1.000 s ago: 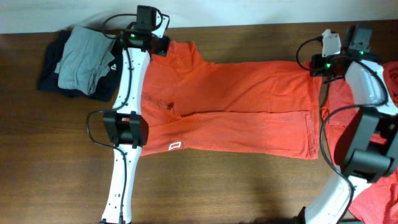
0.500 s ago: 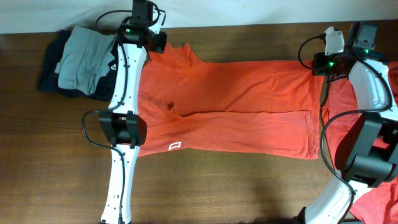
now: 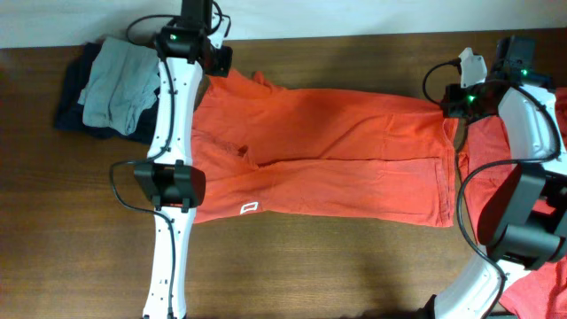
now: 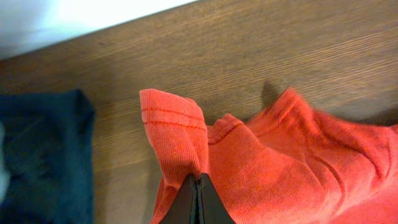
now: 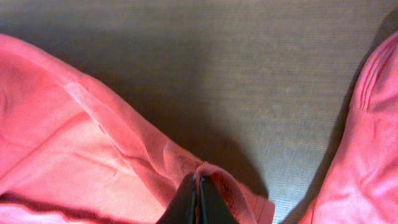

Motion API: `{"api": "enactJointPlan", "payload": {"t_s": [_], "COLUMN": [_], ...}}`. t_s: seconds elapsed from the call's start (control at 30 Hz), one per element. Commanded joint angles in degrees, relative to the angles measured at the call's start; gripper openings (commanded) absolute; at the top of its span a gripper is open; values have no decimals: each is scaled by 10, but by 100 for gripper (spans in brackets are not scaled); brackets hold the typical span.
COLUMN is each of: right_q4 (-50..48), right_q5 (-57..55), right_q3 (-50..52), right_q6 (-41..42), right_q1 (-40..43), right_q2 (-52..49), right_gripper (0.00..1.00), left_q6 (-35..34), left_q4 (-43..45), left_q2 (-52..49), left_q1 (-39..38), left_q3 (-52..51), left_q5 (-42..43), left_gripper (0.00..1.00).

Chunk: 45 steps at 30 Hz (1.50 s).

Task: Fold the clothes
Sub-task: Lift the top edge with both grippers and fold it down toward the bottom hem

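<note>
Left pincer (image 4: 199, 182) clenches the T-shirt (image 3: 328, 159), spread across the worktop (image 3: 310, 279), at its 11 o'clock corner; right pincer (image 5: 198, 180) clenches the 1 o'clock corner. Move both together so your fold lands straight.

ARMS — you see white links on left arm (image 3: 174, 106) and right arm (image 3: 524, 120) | JOINTS: black housings, green lights | CABLES: black loops | left gripper (image 4: 198, 182), right gripper (image 5: 198, 180) — dark tapered fingers
</note>
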<state>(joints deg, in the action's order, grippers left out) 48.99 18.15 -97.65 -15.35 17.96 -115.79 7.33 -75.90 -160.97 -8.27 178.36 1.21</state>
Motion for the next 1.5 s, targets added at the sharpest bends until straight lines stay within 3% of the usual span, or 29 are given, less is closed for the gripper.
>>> {"api": "enactJointPlan", "payload": {"t_s": [0.0,0.63,1.0,1.47], "right_q4": [19,136,201,291], "right_q5": [10,-23,-97,-114], "right_q3": [-9,-9,-9,-9], "right_q6": [0,2,61,75], "right_q1": [1,2,2,2], "right_q2": [35,78,78,77], "right_gripper": [4,4,4,4], "left_q6": [-18,-57,-87,-108], "left_q4": [-14,-131,-209,-208], "left_q2": [44,60,80,100], "left_q1": [5,9,15,14], "left_q3": [15,15,15,4], "left_q5": [-6,-6,-6,26], "left_gripper": [1,1,1,1]}}
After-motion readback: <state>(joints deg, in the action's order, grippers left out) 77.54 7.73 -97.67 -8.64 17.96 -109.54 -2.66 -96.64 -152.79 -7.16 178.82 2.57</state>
